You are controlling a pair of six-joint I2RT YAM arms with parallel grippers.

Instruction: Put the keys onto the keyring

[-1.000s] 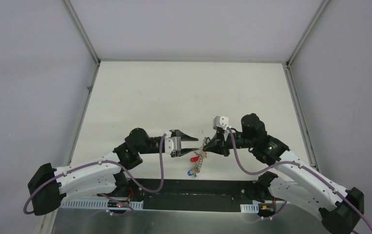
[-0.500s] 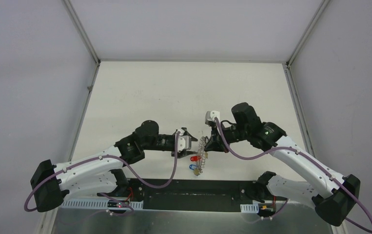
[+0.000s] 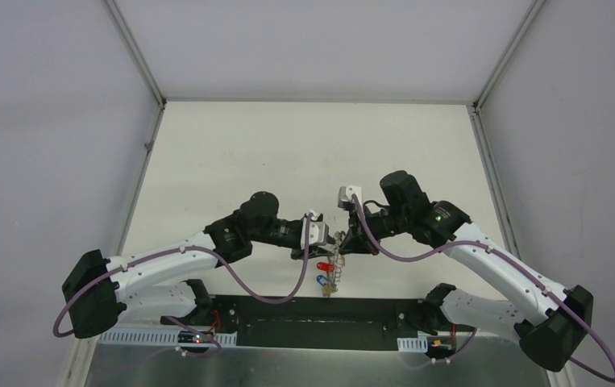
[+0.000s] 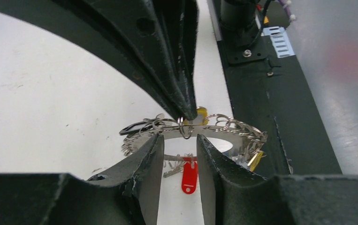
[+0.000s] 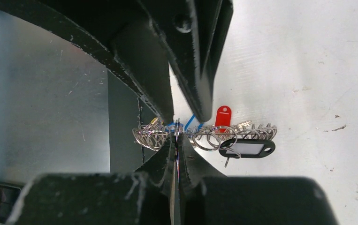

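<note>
My right claw (image 5: 177,138) pinches the keyring (image 5: 256,129). Left claw (image 4: 179,143) is spread, seemingly straddling it. One red key (image 4: 189,174) and one blue key (image 3: 320,280) hang at six o'clock. Label on the black tag (image 5: 247,148) is unreadable.

Silver keyring (image 4: 242,133), red key (image 4: 189,176)

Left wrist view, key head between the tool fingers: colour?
Red; the key head shows best in the left wrist view.
</note>
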